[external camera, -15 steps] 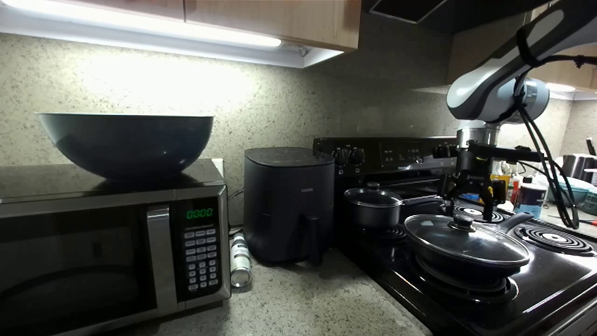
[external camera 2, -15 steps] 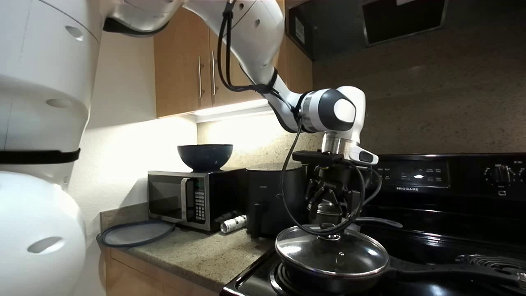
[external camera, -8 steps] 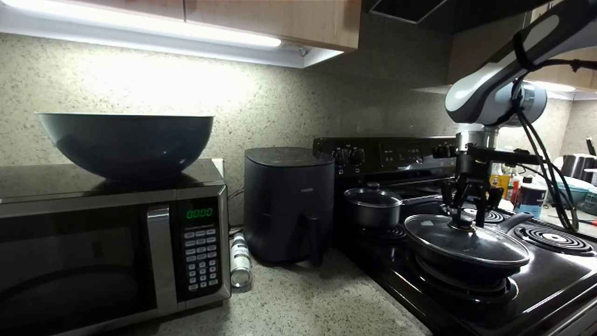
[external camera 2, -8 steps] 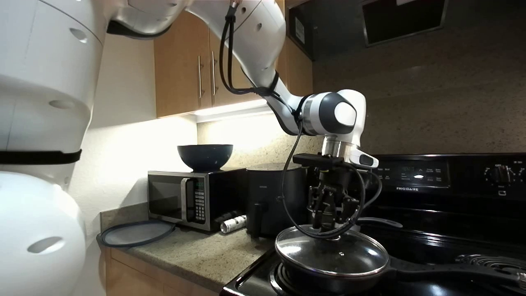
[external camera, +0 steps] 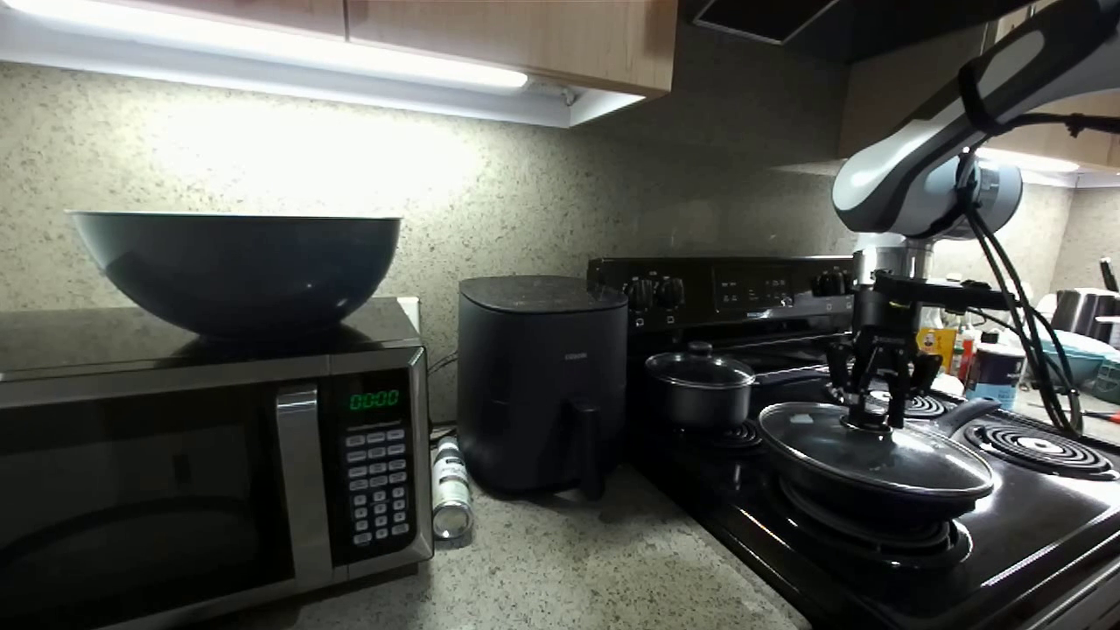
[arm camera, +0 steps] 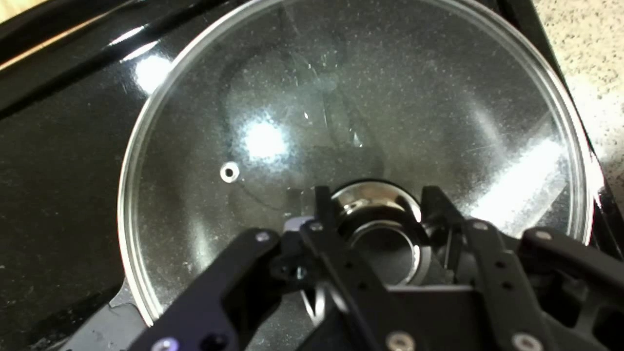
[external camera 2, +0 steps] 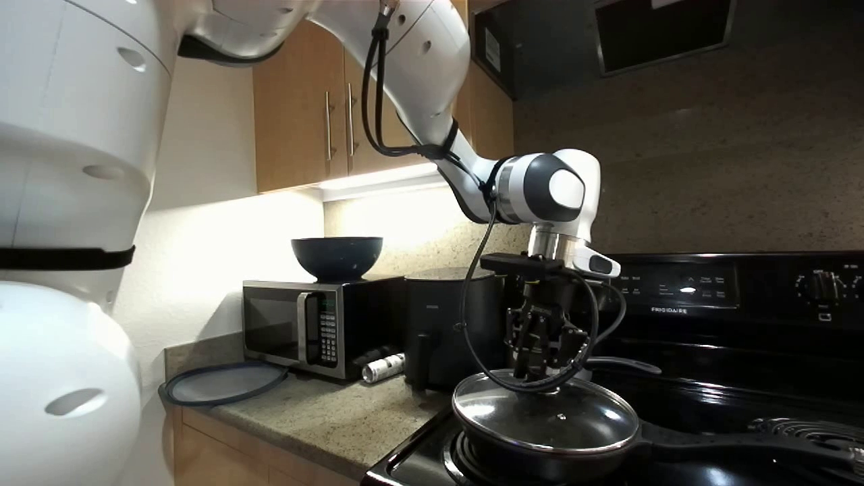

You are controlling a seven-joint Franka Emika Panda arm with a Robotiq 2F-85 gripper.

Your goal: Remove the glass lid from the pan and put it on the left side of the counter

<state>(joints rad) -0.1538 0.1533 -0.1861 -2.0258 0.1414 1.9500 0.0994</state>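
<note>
The glass lid [external camera: 910, 455] with its metal rim rests flat on the black pan [external camera 2: 540, 466], as both exterior views show. My gripper [external camera: 875, 413] points straight down over the lid's middle. In the wrist view its fingers [arm camera: 323, 204] stand on either side of the dark knob [arm camera: 382, 256], seemingly against it, but the gripper is now opening. Black fingers cover most of the knob in both exterior views. The speckled counter [external camera 2: 337, 412] lies beside the stove, with the pan's handle [external camera 2: 729, 442] pointing away from it.
A smaller lidded pot [external camera: 700, 402] stands behind the pan. On the counter are an air fryer [external camera: 542, 376], a lying canister [external camera: 451, 499] and a microwave [external camera: 149, 490] bearing a large bowl [external camera: 236, 271]. A round dark-rimmed mat-like thing [external camera 2: 226, 385] lies at the counter's end.
The gripper has come down onto the lid's knob, and its fingers have drawn together around it. Lid and pan have stayed in place.
</note>
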